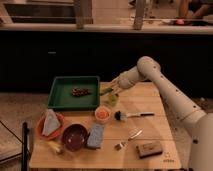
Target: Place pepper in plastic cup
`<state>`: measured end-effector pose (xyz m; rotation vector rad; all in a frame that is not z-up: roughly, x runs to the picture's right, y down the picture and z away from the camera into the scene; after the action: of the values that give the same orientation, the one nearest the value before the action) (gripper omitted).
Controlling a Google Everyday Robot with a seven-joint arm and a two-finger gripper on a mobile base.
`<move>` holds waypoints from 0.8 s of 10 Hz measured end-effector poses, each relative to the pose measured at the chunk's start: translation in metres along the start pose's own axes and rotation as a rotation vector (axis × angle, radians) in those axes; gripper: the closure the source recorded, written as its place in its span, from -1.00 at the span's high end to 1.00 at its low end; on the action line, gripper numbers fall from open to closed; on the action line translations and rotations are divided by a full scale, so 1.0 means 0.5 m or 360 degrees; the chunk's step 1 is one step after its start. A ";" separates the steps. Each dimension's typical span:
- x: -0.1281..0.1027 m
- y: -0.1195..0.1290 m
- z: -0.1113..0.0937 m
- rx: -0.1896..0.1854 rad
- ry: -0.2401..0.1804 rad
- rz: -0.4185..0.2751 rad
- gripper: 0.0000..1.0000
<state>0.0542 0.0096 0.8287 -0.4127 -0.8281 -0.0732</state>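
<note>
**Green pepper (pixel 106 91) poised just above the plastic cup (pixel 112 99)**

From where I stand, the white arm (pixel 165 87) reaches in from the right over the far side of the wooden worktop (pixel 150 130). Its hand (pixel 114 85) sits just beside the green tray (pixel 75 91), right above the pale cup. The slim pepper pokes out leftward at the hand's tip, lying roughly level and close over the cup's rim. Whether the hand is actually clamped on it or merely next to it, I cannot tell from here. The cup stands upright to the right of the tray, behind the little orange-filled cup (pixel 102 114).

To my eye the step in hand is the drop itself. The cup looks narrow and light, and the pepper seems longer than the mouth is wide. So it wants tipping end-down and centring over the opening before release. Better to let go low than from height. Otherwise the pepper may bridge the rim, roll off, or knock the cup toward the brush (pixel 131 115).
</note>
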 end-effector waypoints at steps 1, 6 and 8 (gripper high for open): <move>-0.003 -0.002 0.001 0.0005 -0.0021 0.0004 -0.87; -0.018 -0.014 0.025 0.0004 -0.0128 0.0022 -0.87; -0.009 -0.018 0.024 0.0018 -0.0158 0.0051 -0.87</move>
<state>0.0408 0.0053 0.8356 -0.4214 -0.9191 -0.0186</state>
